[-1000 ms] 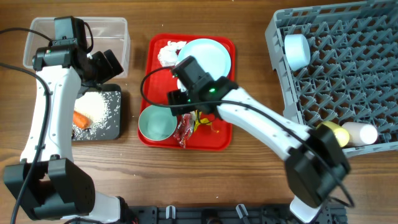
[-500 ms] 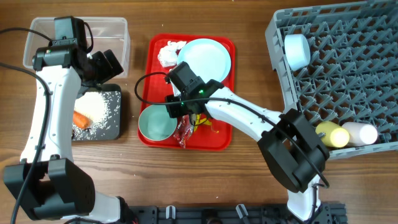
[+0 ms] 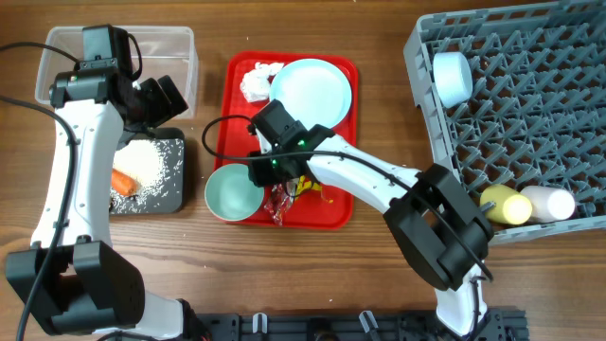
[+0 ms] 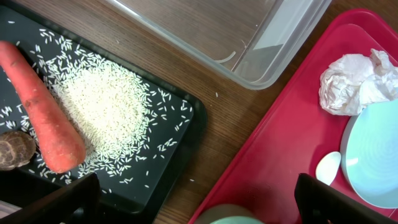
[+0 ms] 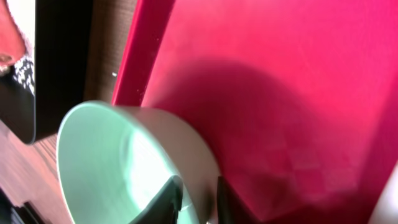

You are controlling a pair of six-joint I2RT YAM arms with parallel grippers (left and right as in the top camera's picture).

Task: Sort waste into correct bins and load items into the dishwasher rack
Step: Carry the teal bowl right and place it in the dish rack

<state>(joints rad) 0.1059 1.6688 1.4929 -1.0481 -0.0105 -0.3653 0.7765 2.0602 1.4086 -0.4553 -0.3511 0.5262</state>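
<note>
Wooden table (image 3: 284, 275) from overhead: pale blue bowl (image 3: 233, 193) overhanging left edge of red serving tray (image 3: 336, 213), right gripper (image 3: 258, 172) at its rim. Left wrist: left gripper (image 4: 199, 205) spread wide, empty; carrot (image 4: 46, 124), rice (image 4: 106, 109) on black tray (image 4: 180, 137). Right wrist: fingers (image 5: 166, 200) clamped on bowl rim.

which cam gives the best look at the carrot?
Left wrist. The carrot is large and sharp there, lying on the black tray against the rice, with the brown lump beside it. Overhead shows it small, with little detail. Right wrist shows only an orange sliver at its top-left corner, too little to identify.
</note>
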